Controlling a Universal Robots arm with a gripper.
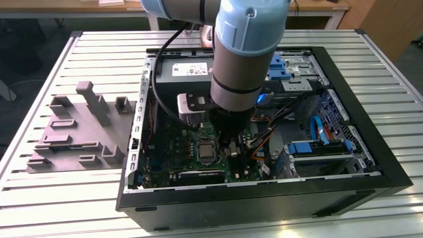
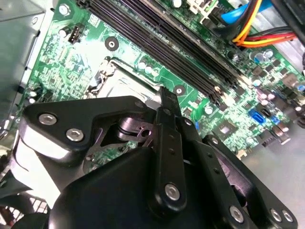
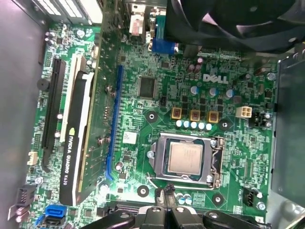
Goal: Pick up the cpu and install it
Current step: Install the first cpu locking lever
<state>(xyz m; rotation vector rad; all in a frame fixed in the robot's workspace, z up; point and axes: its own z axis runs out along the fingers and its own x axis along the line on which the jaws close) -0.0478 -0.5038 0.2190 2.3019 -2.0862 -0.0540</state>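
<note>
The cpu (image 3: 186,158), a small pale silver-grey square, lies flat in its socket on the green motherboard (image 3: 143,119), framed by the metal socket bracket (image 3: 217,162). In the exterior view the cpu (image 1: 206,151) shows as a grey square just to the exterior view's left of the arm's lower end. My gripper (image 3: 167,192) hovers beside the socket's edge, apart from the chip, its black fingers (image 3: 183,214) drawn together with nothing between them. In the second wrist view the gripper (image 2: 164,95) stands over the socket corner (image 2: 119,76).
A grey moulded tray (image 1: 79,129) sits on the slatted table beside the open computer case (image 1: 370,148). Inside are a power supply (image 1: 182,69), a graphics card (image 3: 78,143), memory slots (image 2: 167,38), coloured cables (image 2: 257,28), a black fan (image 3: 238,19) and blue drive brackets (image 1: 317,146).
</note>
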